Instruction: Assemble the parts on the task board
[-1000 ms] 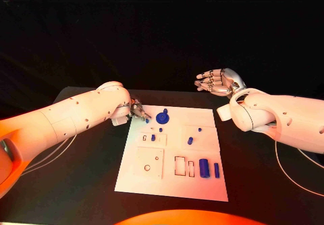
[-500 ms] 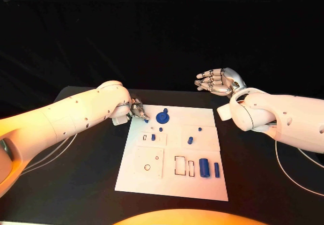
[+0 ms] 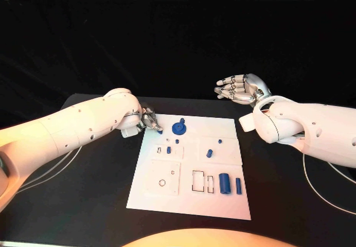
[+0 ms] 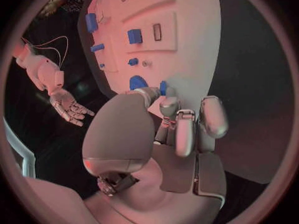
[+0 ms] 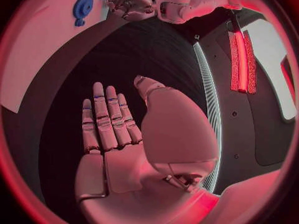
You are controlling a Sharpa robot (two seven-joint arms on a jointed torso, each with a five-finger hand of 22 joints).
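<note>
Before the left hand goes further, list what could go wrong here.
1. The left hand works a small blue part at the task board's far left corner; it could slip off onto the black table.
2. The blue gear sits close by and could be knocked.

The white board (image 3: 189, 200) is lying flat mid-table, long side running near to far. A round blue gear (image 3: 179, 127) is sitting at its far end, small blue pegs (image 3: 210, 153) mid-board, and two blue blocks (image 3: 224, 184) are lying near-right beside outlined slots.
</note>
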